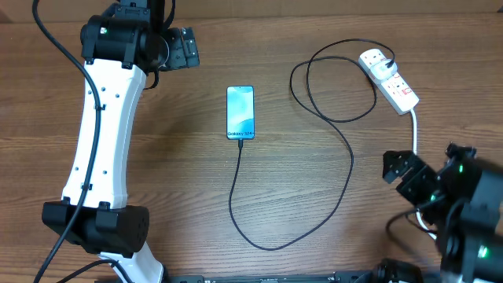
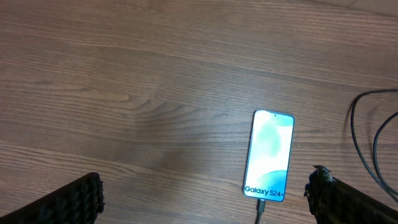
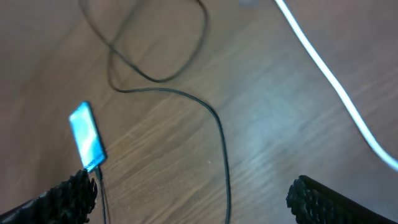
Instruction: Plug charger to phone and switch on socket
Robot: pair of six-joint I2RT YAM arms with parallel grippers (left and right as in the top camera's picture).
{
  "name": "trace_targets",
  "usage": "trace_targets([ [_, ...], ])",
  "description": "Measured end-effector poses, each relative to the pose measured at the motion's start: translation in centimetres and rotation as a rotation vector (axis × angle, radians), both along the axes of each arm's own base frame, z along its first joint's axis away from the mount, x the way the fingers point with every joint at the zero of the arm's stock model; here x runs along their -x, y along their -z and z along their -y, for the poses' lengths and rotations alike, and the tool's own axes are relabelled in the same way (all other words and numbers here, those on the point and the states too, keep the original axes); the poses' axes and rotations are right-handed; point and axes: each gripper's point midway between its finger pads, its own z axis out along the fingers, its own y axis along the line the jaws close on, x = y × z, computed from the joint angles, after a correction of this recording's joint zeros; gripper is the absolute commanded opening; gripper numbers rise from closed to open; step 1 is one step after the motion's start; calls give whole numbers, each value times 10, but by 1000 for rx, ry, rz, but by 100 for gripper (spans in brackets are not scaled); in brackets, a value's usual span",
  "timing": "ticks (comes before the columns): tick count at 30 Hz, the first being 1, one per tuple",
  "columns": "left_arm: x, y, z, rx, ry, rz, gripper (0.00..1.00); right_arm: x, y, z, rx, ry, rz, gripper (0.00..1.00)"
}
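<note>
My right pincer (image 1: pixel 398 173) hangs released and empty, nearest me. Midway, the charger (image 1: pixel 348 169) looks seated in the phone (image 1: pixel 240 112) at its near end. Farthest, my left pincer (image 1: pixel 186 49) gapes empty. Next, I judge: press a red switch (image 1: pixel 398 85) on the socket (image 1: pixel 385 67).

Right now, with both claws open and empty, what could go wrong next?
1. The right gripper sits close to the thick white cord. Reaching for the socket, it might snag that cord and drag the socket askew.
2. The charger lies in loose loops beside the socket. Catching a loop could tug its tip out of the phone or slide the phone.
</note>
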Motion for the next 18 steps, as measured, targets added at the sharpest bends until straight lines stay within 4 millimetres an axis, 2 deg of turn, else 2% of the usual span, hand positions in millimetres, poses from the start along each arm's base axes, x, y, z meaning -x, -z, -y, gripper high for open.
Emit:
trace_targets([
  [10, 0, 0, 0, 0, 0, 0, 100, -3, -43, -29, 164, -213, 449, 100],
  [18, 0, 0, 0, 0, 0, 0, 100, 0, -44, -53, 250, -354, 630, 100],
])
